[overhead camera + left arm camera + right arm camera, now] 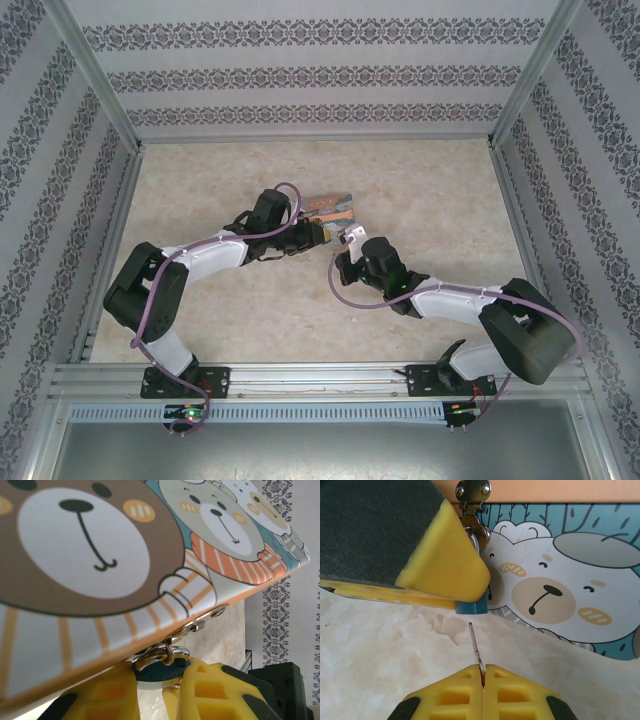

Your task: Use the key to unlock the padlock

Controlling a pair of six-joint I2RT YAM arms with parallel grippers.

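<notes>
The padlock hangs from the hasp (472, 492) of a bear-printed tin (90, 555). Its blue body (160, 672) sits between the yellow fingers of my left gripper (160, 677), which is shut on it, and its silvery shackle (172, 655) loops through the hasp ring. In the right wrist view the bottom of the padlock (471, 608) peeks out under a left finger (445, 560). My right gripper (483, 669) is shut on the thin silvery key (475, 645), whose tip points up at the padlock's underside, a small gap below it.
The tin (335, 205) lies mid-table with both grippers meeting at its near edge (340, 236). Patterned walls and metal frame posts enclose the marbled tabletop (430, 190). The tin's bear face (560, 590) fills the space right of the key.
</notes>
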